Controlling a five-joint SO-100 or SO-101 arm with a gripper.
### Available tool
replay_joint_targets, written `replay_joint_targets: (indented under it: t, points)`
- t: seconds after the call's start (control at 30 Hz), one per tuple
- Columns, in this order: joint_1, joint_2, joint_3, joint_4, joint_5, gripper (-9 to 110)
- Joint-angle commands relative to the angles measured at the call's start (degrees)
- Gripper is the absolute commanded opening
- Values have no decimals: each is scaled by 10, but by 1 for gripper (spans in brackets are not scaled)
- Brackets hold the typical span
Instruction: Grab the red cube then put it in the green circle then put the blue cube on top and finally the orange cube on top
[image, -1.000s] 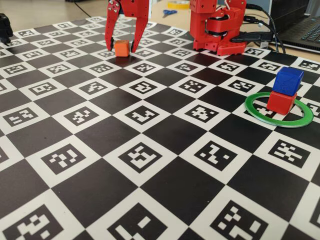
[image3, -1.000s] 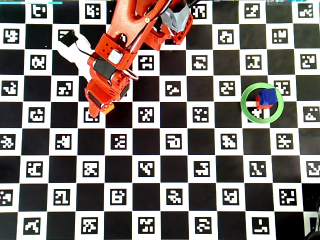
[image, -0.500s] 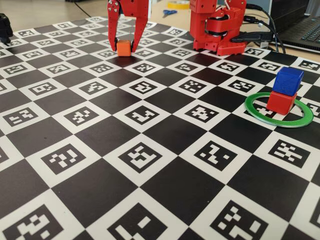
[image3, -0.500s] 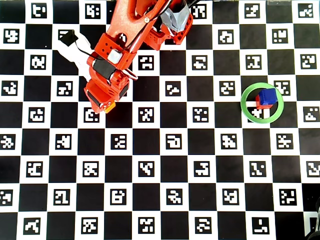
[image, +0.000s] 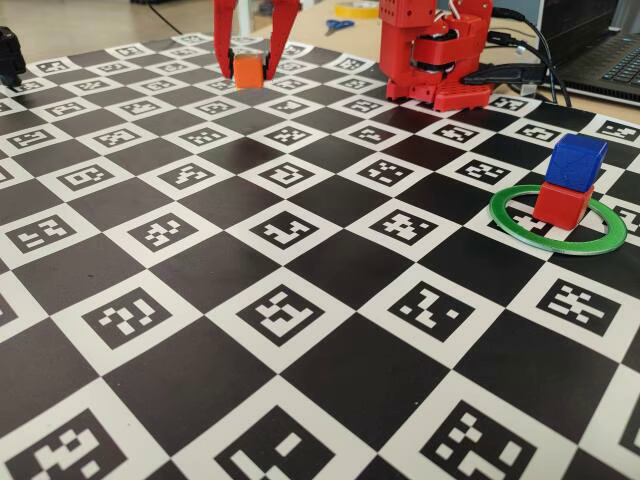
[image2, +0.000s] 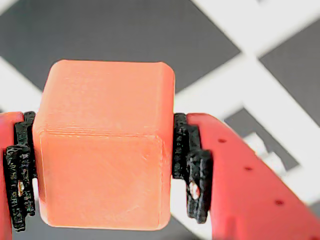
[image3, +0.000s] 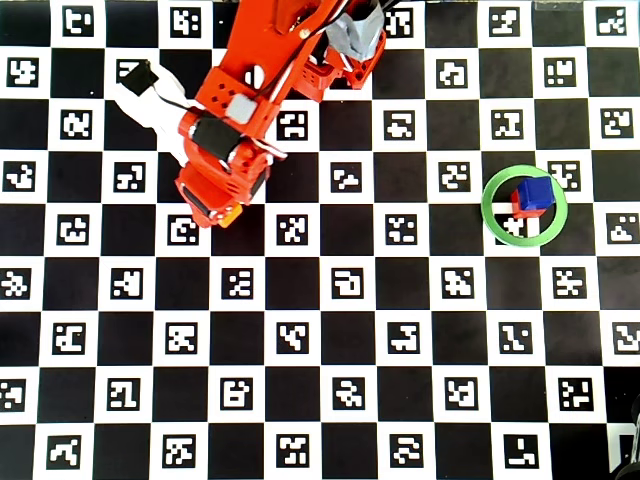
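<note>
- The gripper (image: 248, 70) is clamped on the orange cube (image: 247, 70), which hangs clear of the checkered board (image: 300, 300) left of centre in the fixed view: lifted, I'd say, so it can travel over the tower.
- Wrist view: black pads (image2: 187, 150) press flat on opposite faces of the orange cube (image2: 102, 150), a square grip that looks secure.
- Far right, the blue cube (image: 577, 160) sits on the red cube (image: 562, 203) inside the green circle (image: 512, 226), slightly skewed.
- Only the top layer is missing; that narrow perch calls for a gentle, centred drop.
</note>
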Motion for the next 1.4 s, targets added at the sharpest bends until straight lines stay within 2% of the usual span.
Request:
replay_joint_targets:
  t: [0.0, 0.43, 0.8, 1.37]
  points:
    - [-64, 73, -61, 46, 22, 5]
    - [-345, 171, -69, 90, 106, 5]
    - [-592, 120, -151, 111, 187, 5]
    - [-724, -129, -407, 165, 315, 5]
